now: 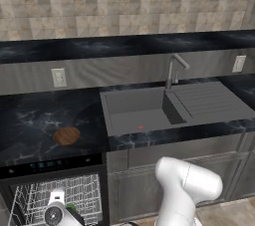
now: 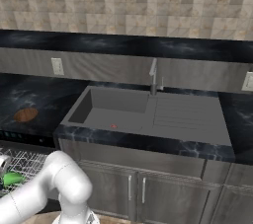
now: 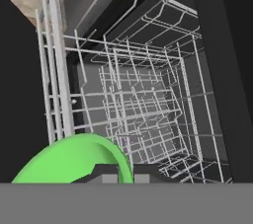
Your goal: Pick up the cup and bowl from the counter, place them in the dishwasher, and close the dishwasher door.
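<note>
My gripper (image 3: 126, 174) is down inside the open dishwasher (image 1: 50, 164), shut on the rim wall of the green cup (image 3: 74, 161). The cup (image 1: 71, 207) hangs over the white wire rack (image 3: 138, 109), and in the right base view it (image 2: 12, 178) shows as a green patch at the left edge. On the black marble counter (image 1: 30, 115), left of the sink, the brown bowl (image 1: 66, 135) stands by itself, and the right base view has it (image 2: 25, 114) as well. The dishwasher door is out of view.
A grey sink (image 1: 139, 113) with a ribbed drainboard and a faucet (image 1: 174, 70) sits to the right of the dishwasher. Grey cabinets (image 2: 138, 188) run below it. My white arm (image 1: 184, 190) crosses in front of them. Wall outlets (image 1: 59, 77) sit on the backsplash.
</note>
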### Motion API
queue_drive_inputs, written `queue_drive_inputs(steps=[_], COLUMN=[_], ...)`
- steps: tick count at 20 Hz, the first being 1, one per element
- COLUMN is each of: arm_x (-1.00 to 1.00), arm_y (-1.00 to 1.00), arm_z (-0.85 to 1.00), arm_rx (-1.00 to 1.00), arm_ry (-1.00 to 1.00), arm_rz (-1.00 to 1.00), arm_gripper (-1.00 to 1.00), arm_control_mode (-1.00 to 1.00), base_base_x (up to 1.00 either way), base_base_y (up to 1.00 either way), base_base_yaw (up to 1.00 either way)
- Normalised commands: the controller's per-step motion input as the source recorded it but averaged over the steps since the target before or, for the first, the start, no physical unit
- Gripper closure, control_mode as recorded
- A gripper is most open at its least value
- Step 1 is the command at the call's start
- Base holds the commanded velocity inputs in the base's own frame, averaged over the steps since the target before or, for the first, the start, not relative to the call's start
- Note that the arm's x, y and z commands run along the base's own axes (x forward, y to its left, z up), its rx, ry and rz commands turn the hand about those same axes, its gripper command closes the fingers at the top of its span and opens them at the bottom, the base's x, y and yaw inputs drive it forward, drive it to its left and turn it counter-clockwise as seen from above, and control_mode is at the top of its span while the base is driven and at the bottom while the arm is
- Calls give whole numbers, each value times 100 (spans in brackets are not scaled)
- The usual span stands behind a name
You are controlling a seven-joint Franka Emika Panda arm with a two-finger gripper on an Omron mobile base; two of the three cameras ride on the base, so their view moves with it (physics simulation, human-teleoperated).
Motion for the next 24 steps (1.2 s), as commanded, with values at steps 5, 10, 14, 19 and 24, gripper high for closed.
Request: queue_drive_inputs(steps=[5, 10, 14, 19, 24], arm_x=[25, 31, 28, 23, 6], arm_y=[0, 0, 0, 0, 12], arm_z=[-1, -22, -46, -41, -41], arm_rx=[3, 5, 9, 8, 2], arm_ry=[0, 0, 2, 2, 0], arm_rz=[0, 0, 0, 0, 0], arm_gripper=[100, 100, 100, 100, -100], arm_control_mode=[-100, -100, -100, -100, -100], base_base_x=[0, 0, 0, 0, 0], base_base_y=[0, 0, 0, 0, 0], base_base_yaw=[0, 0, 0, 0, 0])
